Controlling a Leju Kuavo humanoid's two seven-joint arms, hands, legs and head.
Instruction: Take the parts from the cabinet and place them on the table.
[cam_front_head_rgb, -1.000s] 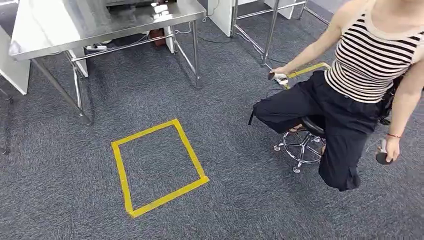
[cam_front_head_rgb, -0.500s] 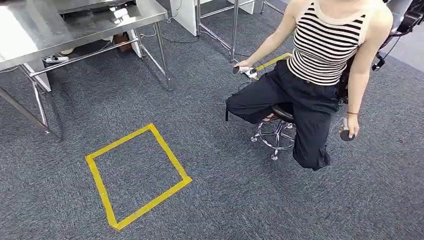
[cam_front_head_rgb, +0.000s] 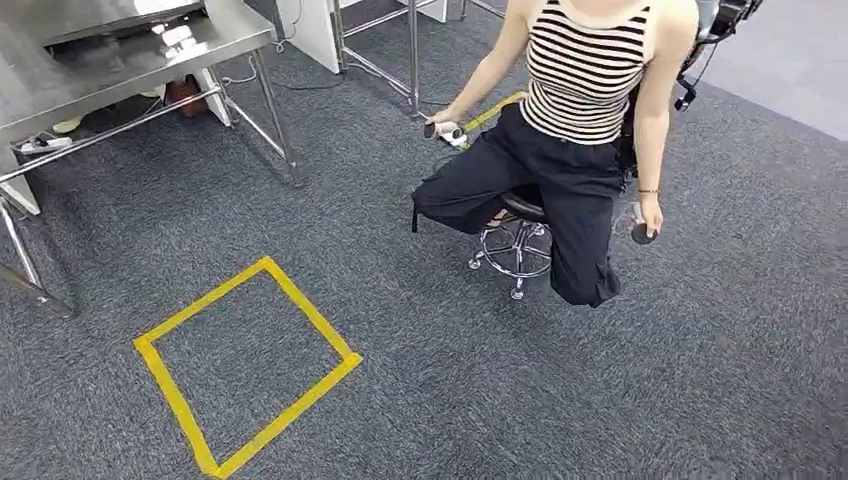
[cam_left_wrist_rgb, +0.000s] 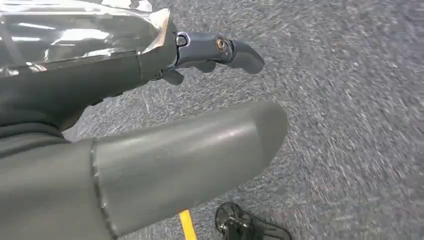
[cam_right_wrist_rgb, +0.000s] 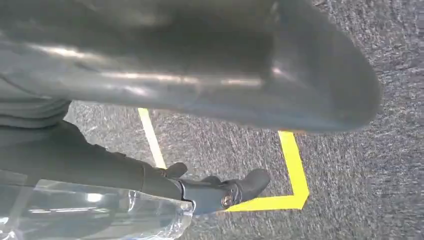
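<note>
No parts and no cabinet are in sight. My left hand hangs over grey carpet, its thick thumb and dark fingers apart with bare carpet between them. My right hand hangs the same way, fingers stretched out above a yellow tape corner. Clear shiny film lies along the base of each hand's fingers; neither hand grips anything. A steel table stands at the far left.
A yellow tape square marks the carpet at lower left. A person in a striped top sits on a wheeled stool ahead, holding a controller in each hand. More steel table legs stand behind.
The whole picture has slid left: my view has turned right. The table has moved toward the left edge and the seated person toward the middle. Nothing on the floor itself has moved.
</note>
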